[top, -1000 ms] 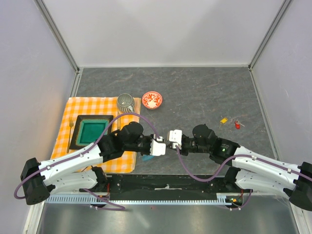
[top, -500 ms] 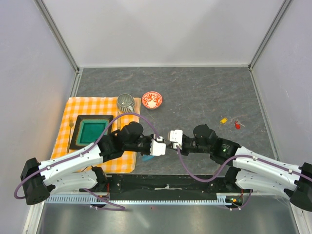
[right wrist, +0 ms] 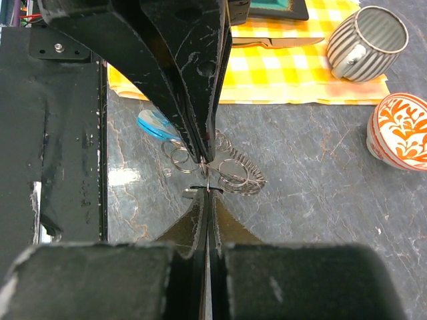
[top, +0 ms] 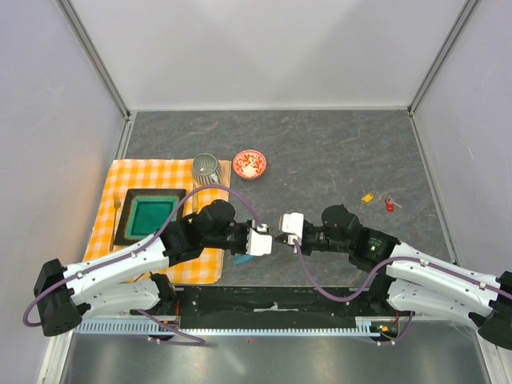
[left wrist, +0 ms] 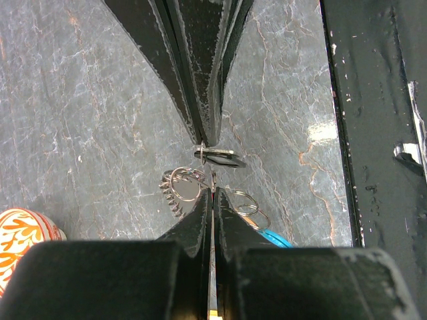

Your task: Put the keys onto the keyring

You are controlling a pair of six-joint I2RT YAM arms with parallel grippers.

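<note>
Over the last second the right arm has drawn back slightly toward its own side while the left arm has held its place, so the black key looks to be mid-threading and not yet on the keyring. The yellow key and red key lie loose, close together on the right. Both arms reach in well above the table, tips almost touching: the left gripper is pinched closed on the keyring's wire, the right gripper apparently closed on the black key.
</note>
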